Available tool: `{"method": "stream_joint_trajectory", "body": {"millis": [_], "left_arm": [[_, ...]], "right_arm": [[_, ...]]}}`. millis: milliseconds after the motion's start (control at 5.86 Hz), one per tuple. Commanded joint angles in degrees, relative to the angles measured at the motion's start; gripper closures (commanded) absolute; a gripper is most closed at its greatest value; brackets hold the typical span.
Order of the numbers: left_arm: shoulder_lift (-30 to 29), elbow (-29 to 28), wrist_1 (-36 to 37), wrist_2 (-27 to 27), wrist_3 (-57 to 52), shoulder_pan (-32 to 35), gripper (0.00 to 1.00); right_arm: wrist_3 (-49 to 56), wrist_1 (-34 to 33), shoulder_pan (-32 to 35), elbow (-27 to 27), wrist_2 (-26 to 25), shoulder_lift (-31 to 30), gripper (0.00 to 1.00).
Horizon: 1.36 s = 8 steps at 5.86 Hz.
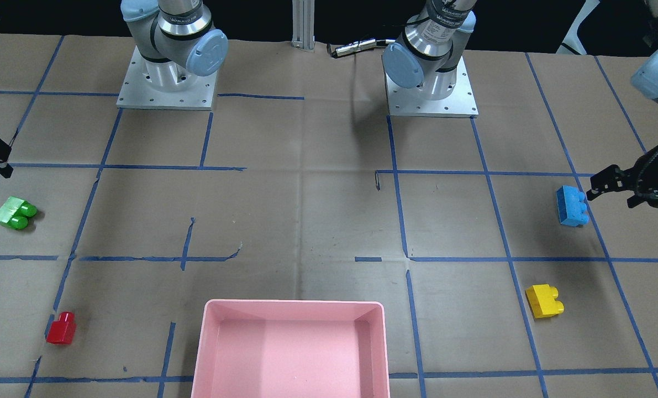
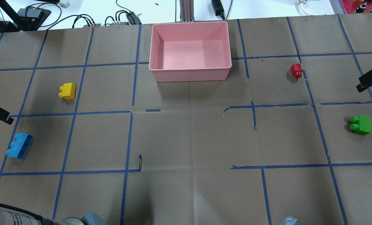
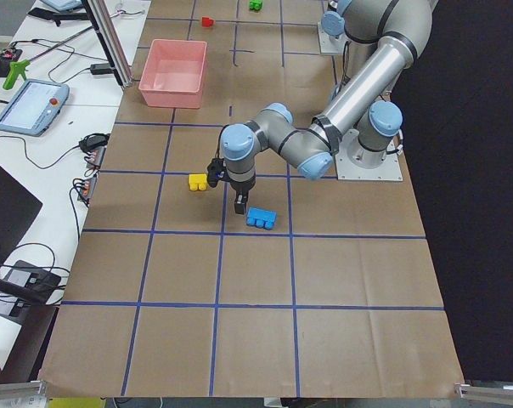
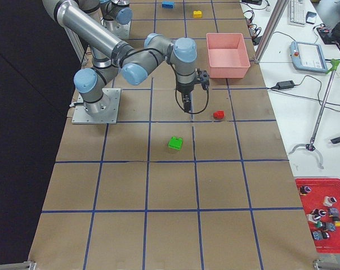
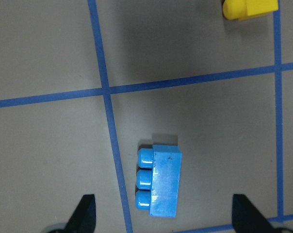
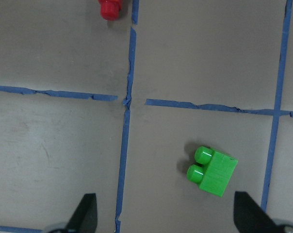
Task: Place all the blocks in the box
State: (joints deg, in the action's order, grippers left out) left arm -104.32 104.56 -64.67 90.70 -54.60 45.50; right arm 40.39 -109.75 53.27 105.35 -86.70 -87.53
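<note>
The pink box (image 2: 190, 75) stands empty at the table's far middle. The blue block (image 5: 158, 180) lies on its side on the table. My left gripper (image 5: 162, 204) hovers above it, open, fingers apart on either side. The yellow block (image 2: 67, 91) lies between it and the box. My right gripper (image 6: 163, 204) is open and empty, high over the table. The green block (image 6: 214, 171) lies just behind it to the right. The red block (image 6: 110, 8) lies farther off, toward the box.
Brown paper with blue tape lines covers the table (image 2: 189, 140). The two arm bases (image 1: 167, 77) stand at the robot's edge. Cables and a white bench (image 2: 89, 12) lie beyond the box.
</note>
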Motion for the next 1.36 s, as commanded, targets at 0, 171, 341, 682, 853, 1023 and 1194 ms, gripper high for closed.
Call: {"method": "stream_joint_trajectory", "body": {"millis": [0, 171, 341, 682, 853, 1023, 1194], "left_arm": [[-0.7, 6.2, 8.6, 0.0, -4.1, -0.1, 0.02], [-1.5, 8.4, 13.6, 0.3, -8.5, -0.1, 0.02], [-2.7, 11.1, 17.1, 0.2, -10.6, -0.5, 0.02], [-6.1, 12.6, 20.4, 0.1, -15.6, -4.3, 0.02], [-6.4, 12.8, 20.5, 0.1, -16.0, -4.3, 0.02], [-6.2, 13.0, 20.5, -0.1, -16.0, -4.3, 0.03], [-6.1, 13.0, 20.5, -0.3, -15.9, -4.3, 0.06]], "right_arm": [[-1.8, -12.6, -2.7, 6.9, -0.8, 3.1, 0.0], [-2.2, -20.3, -4.0, 11.2, -0.8, 4.8, 0.01], [-2.1, -21.7, -6.7, 12.2, -0.7, 6.7, 0.01], [-0.4, -22.2, -6.9, 11.7, -0.8, 12.0, 0.0], [-0.6, -22.5, -6.9, 11.5, -0.2, 12.6, 0.0], [-0.6, -24.4, -7.0, 11.8, -0.1, 13.3, 0.0], [-0.6, -24.9, -7.2, 11.7, -0.2, 13.7, 0.0]]}}
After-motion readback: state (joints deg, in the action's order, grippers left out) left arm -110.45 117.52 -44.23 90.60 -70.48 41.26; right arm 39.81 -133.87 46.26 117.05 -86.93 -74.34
